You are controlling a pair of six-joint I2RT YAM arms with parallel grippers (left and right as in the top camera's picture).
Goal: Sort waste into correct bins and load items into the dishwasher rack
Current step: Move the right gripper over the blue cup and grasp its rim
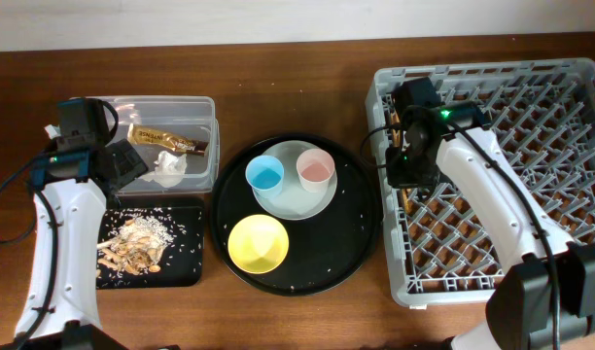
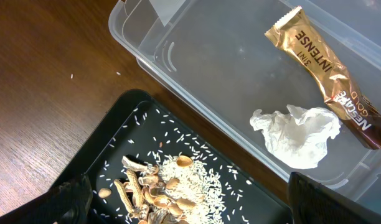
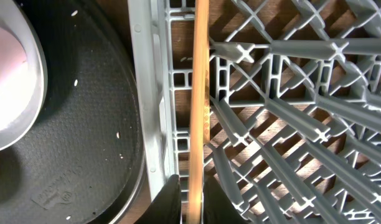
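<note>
Wooden chopsticks [image 3: 198,93] are sitting between the fingers of my right gripper [image 3: 192,202], which is opening. They are reading as one pale strip in my right wrist view, so I cannot tell the two sticks apart. They are running just inside the left wall of the grey dishwasher rack [image 3: 144,93], above its lattice floor. The round black tray [image 3: 84,143] is lying just outside that wall.

My left gripper [image 2: 187,190] is hanging released, its fingers [image 2: 72,199] spread wide and gripping nothing. It is hovering over the border where the small black tray [image 2: 116,137] is lying just beside the clear plastic box [image 2: 178,93]. Inside the box the brown-and-gold snack wrapper [image 2: 321,68] is lying flat, with the crumpled white tissue [image 2: 299,134] just beside its lower end. Tan food scraps [image 2: 156,190] and white rice grains [image 2: 200,177] are lying heaped in the small tray, with loose grains scattered around them.

On the round tray the white plate [image 1: 317,199] is carrying the light-blue cup [image 1: 265,174] and the pink cup [image 1: 315,169], both upright and side by side. The yellow bowl [image 1: 258,243] is sitting upright on the tray beside the plate.
</note>
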